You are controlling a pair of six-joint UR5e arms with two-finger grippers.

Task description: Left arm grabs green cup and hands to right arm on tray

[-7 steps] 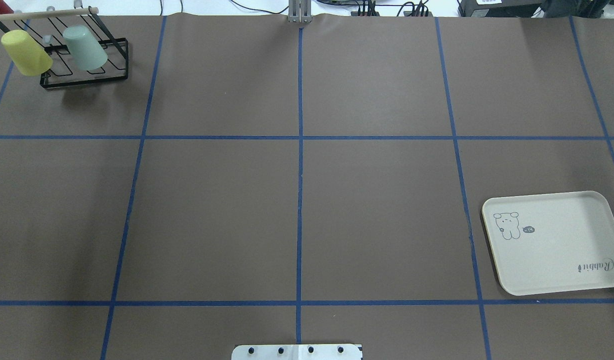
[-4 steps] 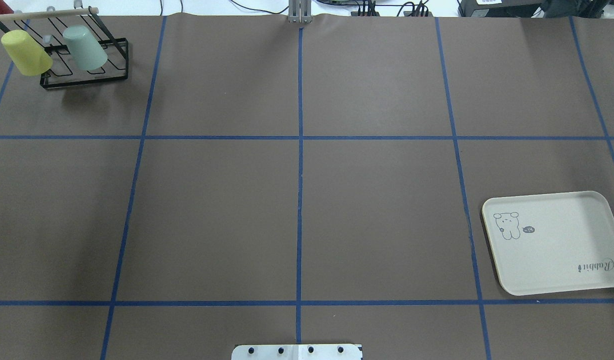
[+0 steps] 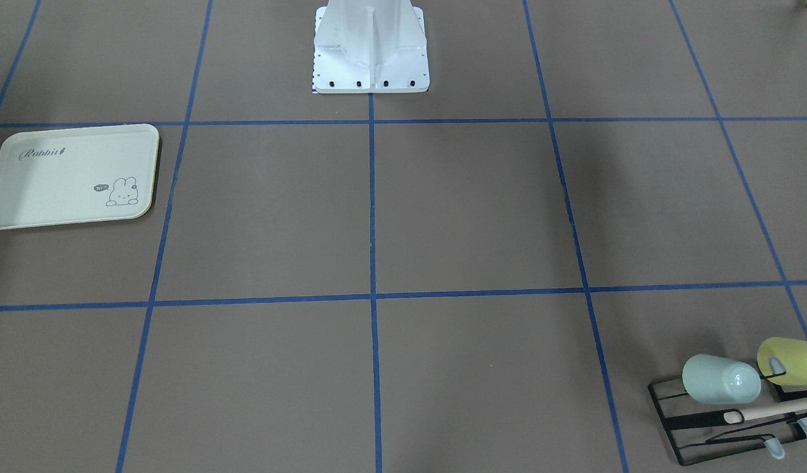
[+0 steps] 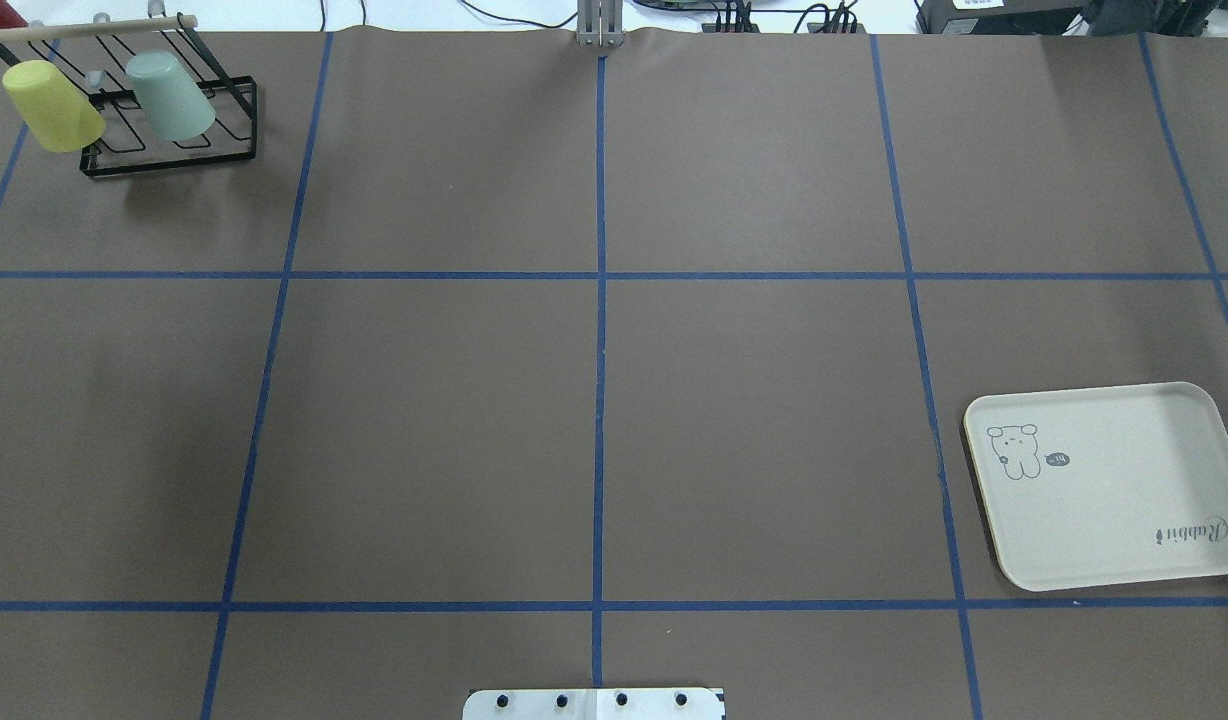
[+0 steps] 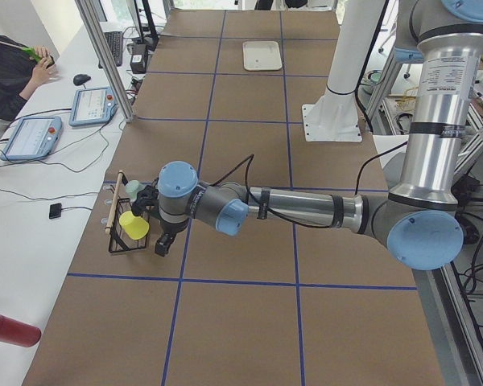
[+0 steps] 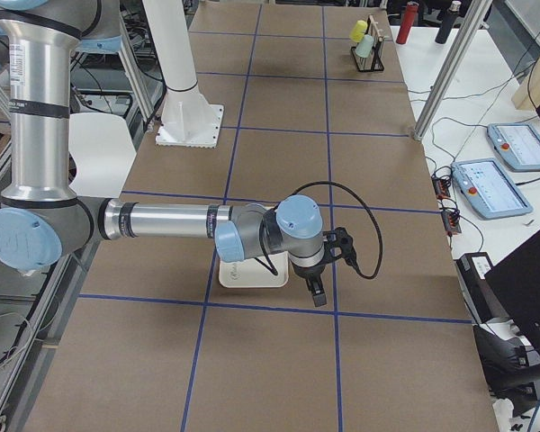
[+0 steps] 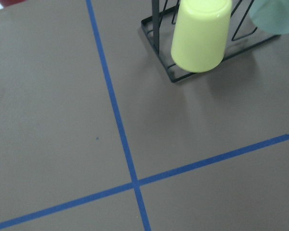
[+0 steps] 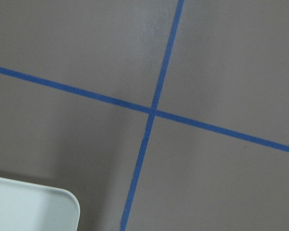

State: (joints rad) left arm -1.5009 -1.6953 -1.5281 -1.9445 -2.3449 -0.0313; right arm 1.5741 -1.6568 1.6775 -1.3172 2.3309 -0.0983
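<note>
Overhead we see no shift: green cup (image 4: 170, 95) still hung on the rack (image 4: 174, 166), tray (image 4: 1124, 500) well apart | left pincer (image 5: 163, 244) hovers near rack, right pincer (image 6: 317, 291) by tray; openings we cannot tell | grab pending.

Left arm (image 5: 306, 211) and right arm (image 6: 162, 220) extend horizontally.

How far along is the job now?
Nothing is done yet: the green cup sits on the rack beside the yellow cup, and the tray holds nothing. In hand: the left arm reaches out near the rack. Left: the grab, the hand-over to the right arm, the placing on the tray.
</note>
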